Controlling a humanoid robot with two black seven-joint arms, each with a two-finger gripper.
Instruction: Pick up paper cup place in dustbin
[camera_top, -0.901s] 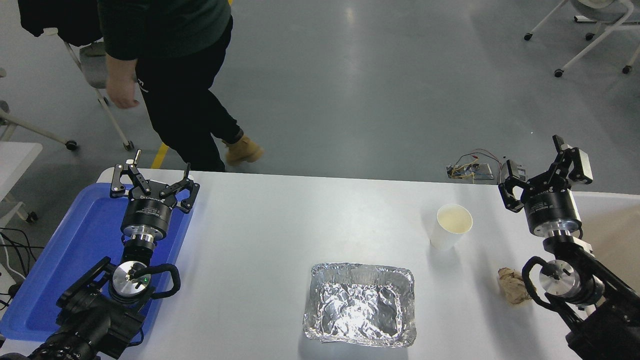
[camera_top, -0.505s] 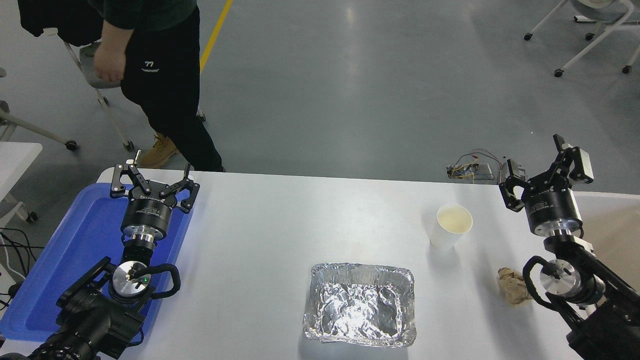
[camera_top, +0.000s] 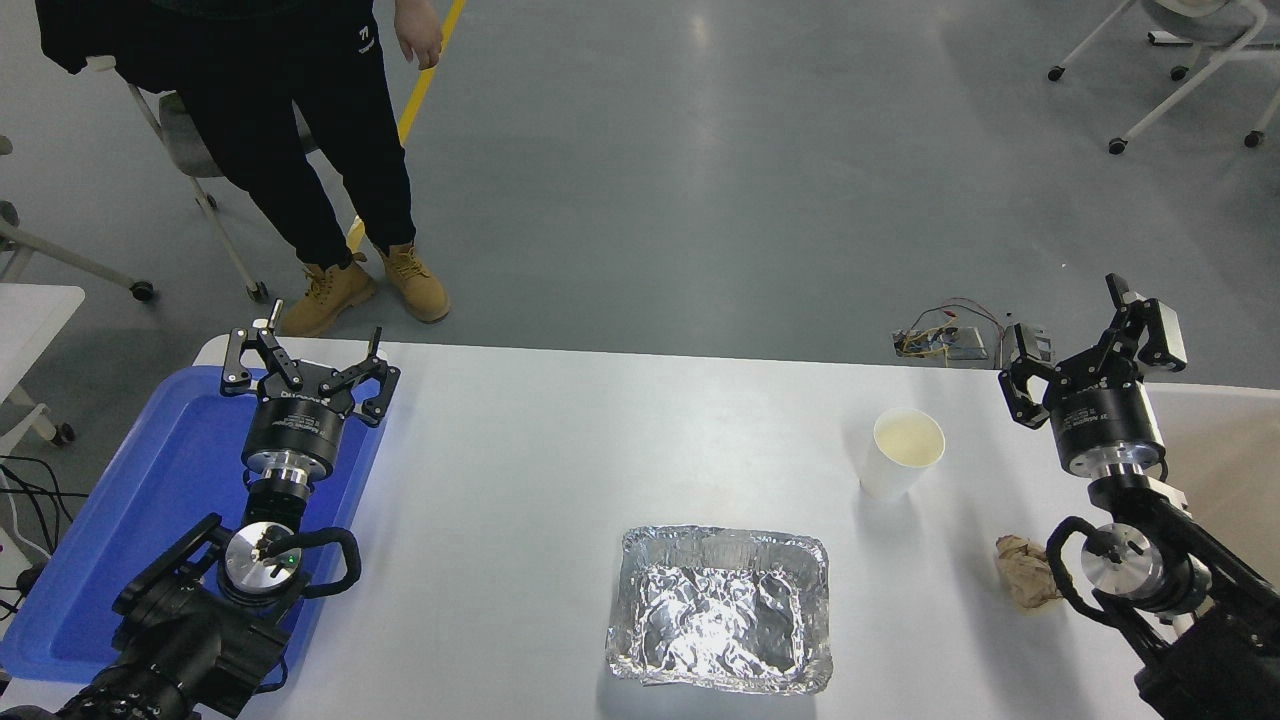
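The white paper cup (camera_top: 902, 455) stands upright on the white table, right of centre, its cream inside showing. My right gripper (camera_top: 1088, 342) is open and empty, held above the table's far right corner, to the right of the cup and apart from it. The dustbin (camera_top: 1232, 470) shows only partly at the right edge, behind my right arm: an off-white rim and a beige inside. My left gripper (camera_top: 306, 358) is open and empty, parked over the blue tray at the lower left.
A crinkled foil tray (camera_top: 720, 610) sits near the front middle. A crumpled brown paper ball (camera_top: 1022, 572) lies beside my right arm. A flat blue tray (camera_top: 150, 500) lies at the left. A person (camera_top: 300, 130) stands beyond the far left corner.
My right gripper has not moved. The person at the far side has walked left and now stands facing the table. The cup has not moved.
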